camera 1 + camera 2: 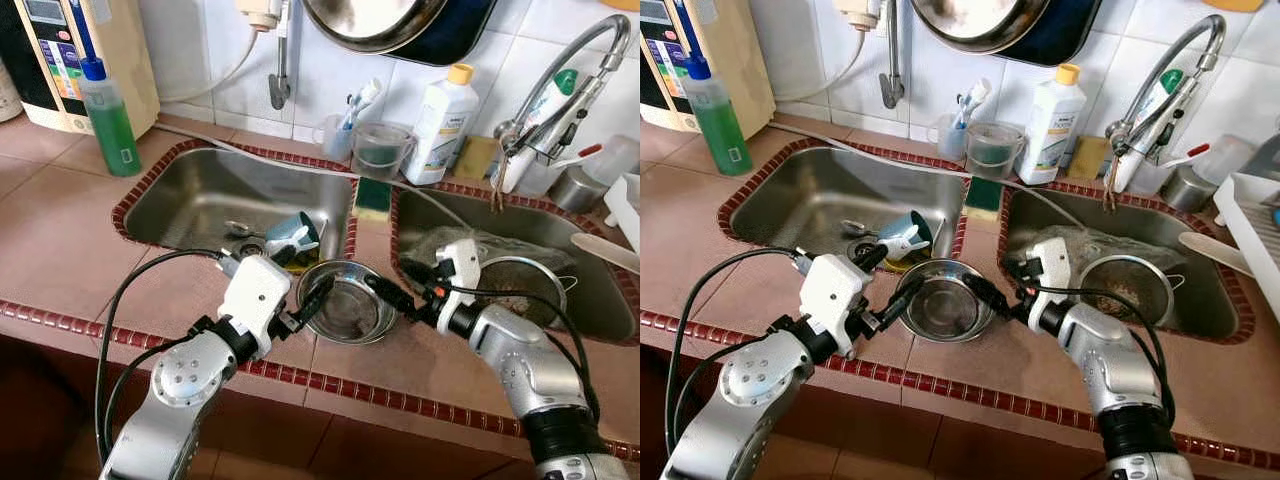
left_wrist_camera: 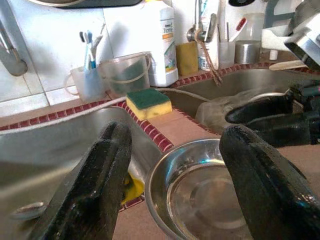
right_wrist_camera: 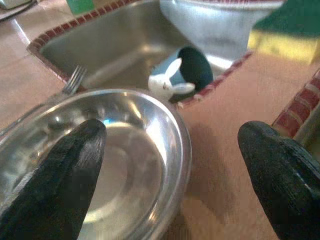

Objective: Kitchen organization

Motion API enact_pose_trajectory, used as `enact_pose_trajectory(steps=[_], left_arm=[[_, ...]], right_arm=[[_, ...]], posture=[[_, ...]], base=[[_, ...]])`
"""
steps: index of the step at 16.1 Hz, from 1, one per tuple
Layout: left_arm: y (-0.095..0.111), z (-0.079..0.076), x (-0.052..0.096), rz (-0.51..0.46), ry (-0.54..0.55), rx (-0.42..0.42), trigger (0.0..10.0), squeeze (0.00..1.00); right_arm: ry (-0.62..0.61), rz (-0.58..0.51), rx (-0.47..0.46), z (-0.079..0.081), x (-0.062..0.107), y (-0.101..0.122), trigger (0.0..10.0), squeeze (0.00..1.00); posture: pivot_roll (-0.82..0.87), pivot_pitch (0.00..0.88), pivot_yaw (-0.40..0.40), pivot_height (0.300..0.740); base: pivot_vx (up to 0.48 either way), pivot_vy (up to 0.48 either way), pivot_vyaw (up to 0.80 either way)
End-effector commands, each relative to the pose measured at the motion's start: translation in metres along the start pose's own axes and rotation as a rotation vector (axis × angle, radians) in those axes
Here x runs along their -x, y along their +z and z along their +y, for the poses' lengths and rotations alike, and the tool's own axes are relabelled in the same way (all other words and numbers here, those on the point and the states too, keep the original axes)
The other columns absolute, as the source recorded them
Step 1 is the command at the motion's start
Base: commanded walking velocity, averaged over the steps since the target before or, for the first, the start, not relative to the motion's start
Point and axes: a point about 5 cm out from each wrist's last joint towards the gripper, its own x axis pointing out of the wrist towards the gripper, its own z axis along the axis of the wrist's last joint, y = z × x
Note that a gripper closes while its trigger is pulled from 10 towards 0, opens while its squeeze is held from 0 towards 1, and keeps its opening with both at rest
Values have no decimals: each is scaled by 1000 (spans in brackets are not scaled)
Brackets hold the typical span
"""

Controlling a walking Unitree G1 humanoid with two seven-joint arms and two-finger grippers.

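While both arms reach in over the tiled bench [image 1: 60, 230], the steel bowl [image 1: 345, 302] sits upright on the bench strip between the two sinks, near the front edge, and lies between the two end effectors. Left end effector [image 1: 312, 297] comes at the bowl's left rim, fingers spread apart and empty; in the left wrist view the fingers [image 2: 95, 185] straddle the near rim, so the bowl is dead ahead. Right end effector [image 1: 392, 290] points at the right rim from the other side, fingers also parted, nothing held; in the right wrist view one finger [image 3: 55, 175] overlaps the bowl and the other is over bare bench. Whether either tip already touches the rim is hard to tell. Bowl is round, no long axis, so approach angle matters little; rim pinch is the likely grasp. Both arms about equally near, left looks slightly better centred on the rim.

Blue cup [image 1: 295, 238] lies tipped on its side in the left sink [image 1: 190, 200], just behind the bowl, with a fork [image 3: 70, 85] beside it. Sponge [image 1: 372, 197] sits on the divider behind.
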Motion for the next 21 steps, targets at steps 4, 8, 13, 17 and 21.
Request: enact_pose_trajectory(steps=[4, 8, 13, 17, 21], left_arm=[[5, -1, -1, -12, -7, -14, 10000, 0], [6, -2, -2, -16, -14, -14, 10000, 0], [3, -8, -1, 2, -77, -7, 10000, 0], [-7, -22, 5, 60, -175, -34, 10000, 0], [-7, -20, 5, 69, -170, -23, 10000, 0]], right_arm=[[14, 61, -58, -5, 3, -8, 9725, 0], [22, 89, -114, -3, 5, -16, 0, 0], [11, 107, -129, -4, 7, -17, 0, 0], [-10, 107, -133, -8, 6, -16, 0, 0], [-24, 113, -144, -9, 6, -17, 0, 0]], posture=[[8, 17, -120, 732], [2, 7, -116, 732], [-1, 0, -115, 732], [1, 0, -115, 732], [2, 2, -115, 732]], base=[[0, 0, 0], [0, 0, 0], [0, 0, 0], [0, 0, 0], [0, 0, 0]])
